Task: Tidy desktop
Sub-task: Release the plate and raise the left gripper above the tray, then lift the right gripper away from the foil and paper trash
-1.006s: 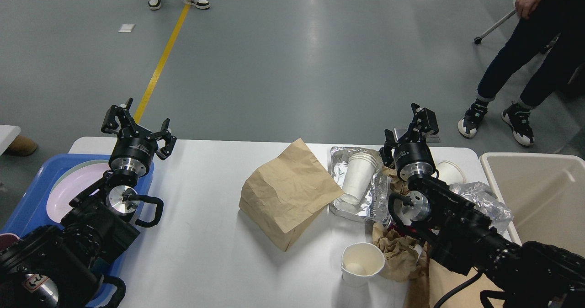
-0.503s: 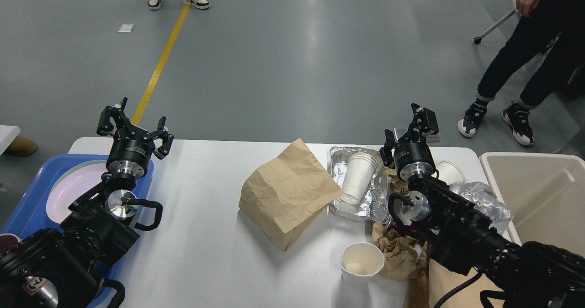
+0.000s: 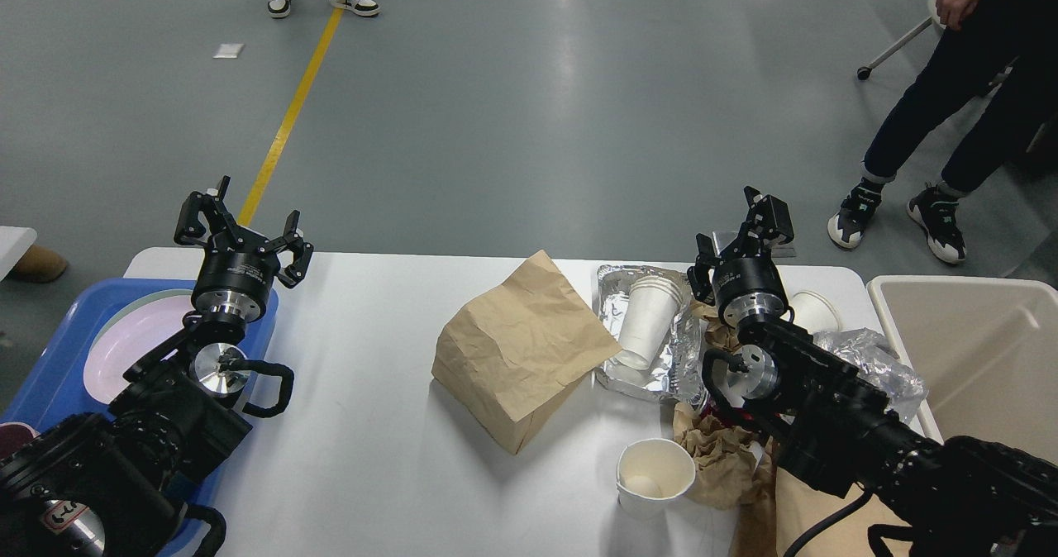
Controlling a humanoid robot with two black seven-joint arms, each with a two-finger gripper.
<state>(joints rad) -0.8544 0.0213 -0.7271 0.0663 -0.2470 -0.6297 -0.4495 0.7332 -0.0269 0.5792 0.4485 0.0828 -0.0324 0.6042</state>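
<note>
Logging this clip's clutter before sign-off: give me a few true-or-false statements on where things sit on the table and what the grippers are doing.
1. The brown paper bag lies on the desktop. True.
2. The stack of white cups stands upright in the beige bin. False: it lies tipped on the foil tray.
3. The left gripper is open and holds nothing. True.
4. The single paper cup lies on its side. False: it stands upright, mouth up.
5. The pink plate sits in the blue tray. True.
</note>
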